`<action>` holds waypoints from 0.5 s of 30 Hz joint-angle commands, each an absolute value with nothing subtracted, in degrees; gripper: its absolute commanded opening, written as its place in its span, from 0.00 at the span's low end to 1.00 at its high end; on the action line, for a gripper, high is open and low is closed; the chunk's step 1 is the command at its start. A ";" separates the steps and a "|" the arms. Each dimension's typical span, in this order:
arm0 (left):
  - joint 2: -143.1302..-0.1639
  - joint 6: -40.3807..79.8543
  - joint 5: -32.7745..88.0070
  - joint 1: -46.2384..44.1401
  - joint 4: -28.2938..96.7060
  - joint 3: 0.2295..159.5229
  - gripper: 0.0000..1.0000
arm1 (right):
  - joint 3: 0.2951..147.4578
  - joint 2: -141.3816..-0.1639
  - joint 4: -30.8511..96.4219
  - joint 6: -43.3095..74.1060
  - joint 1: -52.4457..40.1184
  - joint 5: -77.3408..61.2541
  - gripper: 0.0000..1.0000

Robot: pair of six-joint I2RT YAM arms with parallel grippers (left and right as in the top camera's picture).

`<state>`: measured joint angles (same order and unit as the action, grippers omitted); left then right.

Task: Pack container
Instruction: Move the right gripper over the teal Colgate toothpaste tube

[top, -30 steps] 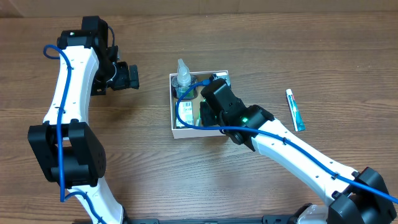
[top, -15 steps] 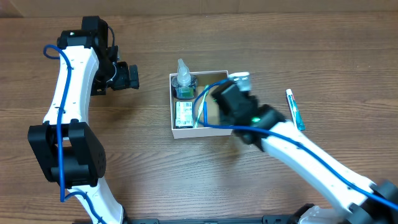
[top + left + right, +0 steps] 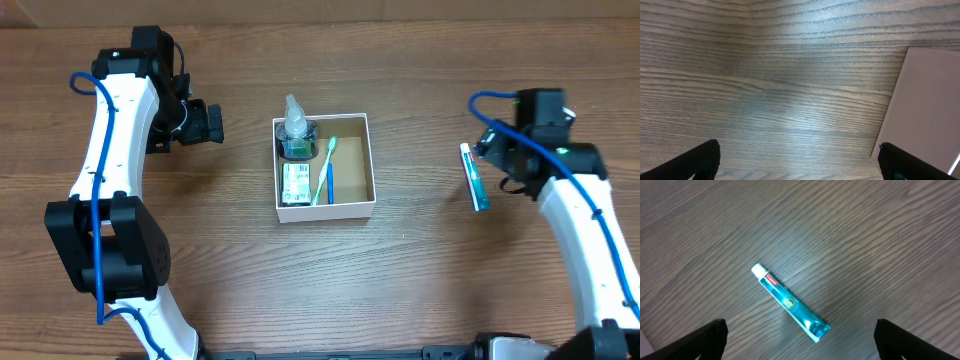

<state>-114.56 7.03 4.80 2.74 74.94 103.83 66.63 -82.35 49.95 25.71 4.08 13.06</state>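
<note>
The container, a shallow white-walled box with a brown floor, sits mid-table. In it are a clear bottle, a small packet and a blue-green toothbrush. A teal toothpaste tube with a white cap lies on the table to the right. My right gripper hovers open well above the tube. In the right wrist view the tube lies diagonally ahead, between that gripper's spread fingers, untouched. My left gripper hangs open left of the container, whose white wall shows beside this gripper.
Bare wood-grain table surrounds the container on every side. The left arm's white links and blue cable run down the left side, and the right arm comes in from the lower right.
My right gripper opened over the container and left the toothbrush lying inside. The arm then swung right, out to the toothpaste tube. The left arm stayed still.
</note>
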 commanded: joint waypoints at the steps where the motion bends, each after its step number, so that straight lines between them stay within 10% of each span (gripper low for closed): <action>1: -113.56 5.76 5.82 2.87 74.70 103.66 1.00 | 67.83 -85.14 49.15 20.88 9.21 2.96 0.96; 15: -113.56 5.76 5.82 2.87 74.70 103.66 1.00 | 65.71 -98.00 47.37 12.80 11.38 -6.90 1.00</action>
